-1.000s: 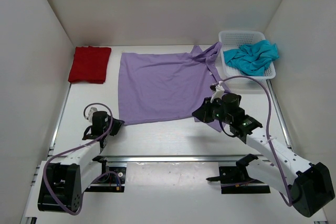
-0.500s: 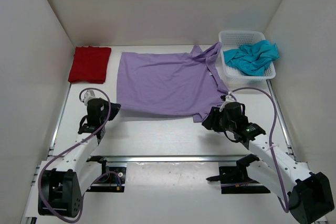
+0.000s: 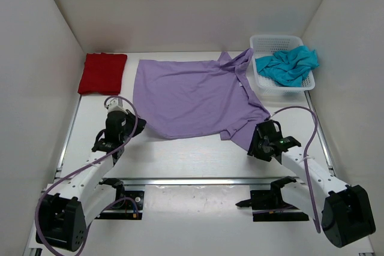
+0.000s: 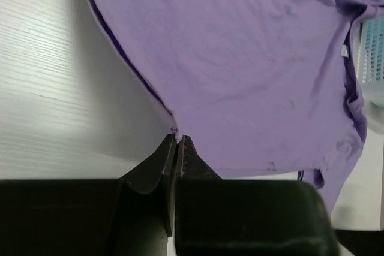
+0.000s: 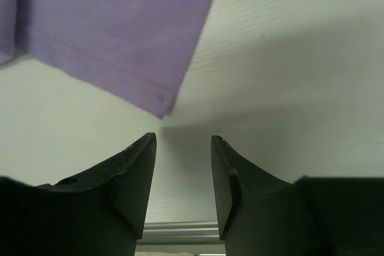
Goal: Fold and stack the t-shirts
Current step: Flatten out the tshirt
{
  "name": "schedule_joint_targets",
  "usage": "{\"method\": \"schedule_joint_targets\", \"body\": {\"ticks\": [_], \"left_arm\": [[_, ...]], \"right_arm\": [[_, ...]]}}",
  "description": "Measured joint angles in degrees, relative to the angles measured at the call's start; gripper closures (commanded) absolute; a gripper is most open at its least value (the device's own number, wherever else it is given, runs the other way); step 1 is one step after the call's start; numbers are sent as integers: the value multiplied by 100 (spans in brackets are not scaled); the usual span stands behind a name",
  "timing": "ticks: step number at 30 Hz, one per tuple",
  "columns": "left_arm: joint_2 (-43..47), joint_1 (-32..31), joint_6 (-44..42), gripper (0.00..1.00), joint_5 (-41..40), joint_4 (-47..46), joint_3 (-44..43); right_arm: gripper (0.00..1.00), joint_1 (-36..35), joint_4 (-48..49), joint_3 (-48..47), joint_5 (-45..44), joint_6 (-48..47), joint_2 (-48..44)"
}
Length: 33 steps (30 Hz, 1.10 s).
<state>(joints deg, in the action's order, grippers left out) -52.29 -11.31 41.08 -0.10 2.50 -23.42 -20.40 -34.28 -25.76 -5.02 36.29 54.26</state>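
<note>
Three cloth t-shirts were counted: red t-shirt [image 3: 102,74] folded square at 10 o'clock, lavender t-shirt [image 3: 192,97] spread flat, teal t-shirt [image 3: 289,65] crumpled at 2 o'clock. The lavender hem was pinched in the closed left pincer [image 4: 178,139]; the right pincer [image 5: 183,143] was held parted, empty.

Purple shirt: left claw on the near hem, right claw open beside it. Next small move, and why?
Probably ease the right claw forward onto the lavender t-shirt corner just ahead of it and close. The left claw is shut on the near hem; the right stands open and empty, so folding likely needs that second grip.
</note>
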Motion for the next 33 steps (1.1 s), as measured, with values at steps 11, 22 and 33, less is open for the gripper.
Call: {"method": "schedule_joint_targets", "body": {"ticks": [11, 22, 33], "left_arm": [[-96, -409, -70, 100, 48, -173, 13], [-155, -341, -9, 100, 188, -352, 15], [-223, -315, 26, 100, 328, -269, -144]], "right_arm": [[64, 905, 852, 251, 555, 76, 192], [92, 848, 1528, 295, 868, 142, 605], [100, 570, 754, -203, 671, -52, 249]]}}
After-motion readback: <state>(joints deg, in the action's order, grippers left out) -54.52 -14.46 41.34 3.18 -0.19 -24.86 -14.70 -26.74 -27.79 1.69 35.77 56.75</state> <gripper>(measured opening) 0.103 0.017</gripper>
